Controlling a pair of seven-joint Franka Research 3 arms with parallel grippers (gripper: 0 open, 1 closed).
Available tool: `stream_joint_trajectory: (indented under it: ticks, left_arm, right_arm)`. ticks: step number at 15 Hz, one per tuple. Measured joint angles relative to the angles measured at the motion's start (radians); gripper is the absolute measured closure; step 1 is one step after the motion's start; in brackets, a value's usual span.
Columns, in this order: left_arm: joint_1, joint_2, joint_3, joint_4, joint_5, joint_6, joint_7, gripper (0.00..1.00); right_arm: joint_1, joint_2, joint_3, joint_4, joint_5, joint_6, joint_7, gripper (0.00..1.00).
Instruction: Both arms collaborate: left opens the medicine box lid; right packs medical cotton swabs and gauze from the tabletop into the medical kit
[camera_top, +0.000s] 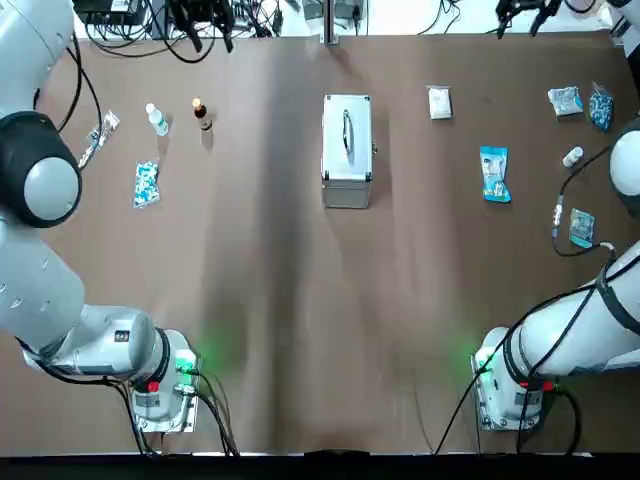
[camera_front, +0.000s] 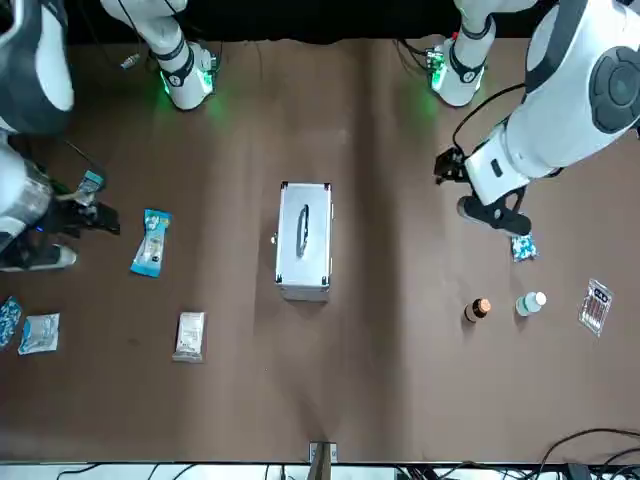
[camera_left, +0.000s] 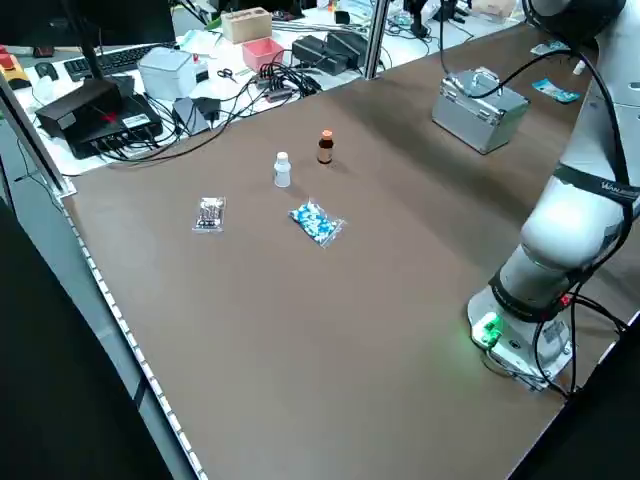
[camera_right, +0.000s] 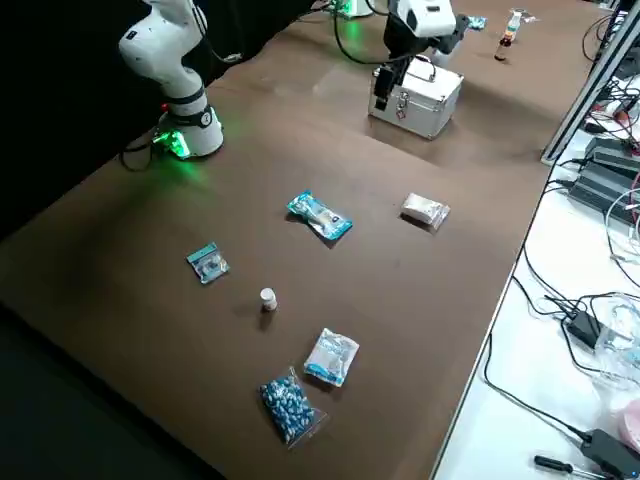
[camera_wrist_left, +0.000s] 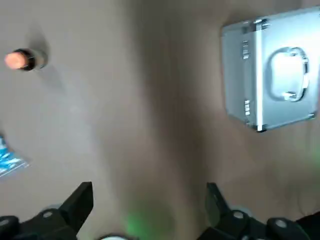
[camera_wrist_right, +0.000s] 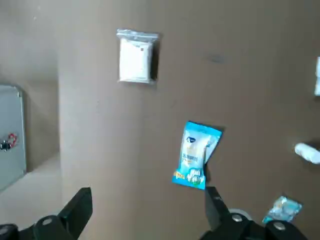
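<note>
Brown matte counter (camera_top: 270, 400): silver ribbed aluminium case (camera_top: 347, 150) shut at centre; flat light-blue plastic swab packet (camera_top: 495, 174) and small white gauze packet (camera_top: 439, 102) on its right-arm side. Left gripper (camera_wrist_left: 150, 200) and right gripper (camera_wrist_right: 150, 202) (both empty) spread; free the latch before lifting.

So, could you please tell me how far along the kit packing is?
Nothing looks done: the medical kit is shut, and the swabs and gauze lie on the tabletop. Both tools, left and right, are open and empty. Opening and packing remain.
</note>
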Motion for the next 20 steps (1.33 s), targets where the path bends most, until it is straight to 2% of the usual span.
stream_joint_trajectory:
  ticks: [3,7,13,17,20]
  left_arm:
    - [-0.069,0.036,-0.002,0.000,-0.002,0.081,-0.092,0.00]
    - [-0.146,0.084,-0.003,0.000,-0.002,0.178,-0.165,0.00]
    - [-0.297,0.177,-0.002,-0.001,0.004,0.364,-0.379,0.00]
    - [-0.391,0.260,0.000,-0.002,0.081,0.501,-0.508,0.00]
    - [-0.437,0.311,0.003,-0.001,0.125,0.613,-0.543,0.00]
  right_arm:
    - [0.015,0.030,0.000,-0.001,0.014,0.001,-0.137,0.00]
    - [0.006,0.064,-0.008,-0.001,0.103,0.001,-0.309,0.00]
    - [0.006,0.117,-0.008,-0.002,0.260,0.010,-0.606,0.00]
    - [0.003,0.148,-0.010,-0.002,0.297,0.021,-0.828,0.01]
    - [0.001,0.159,-0.010,-0.007,0.328,0.021,-0.928,0.01]
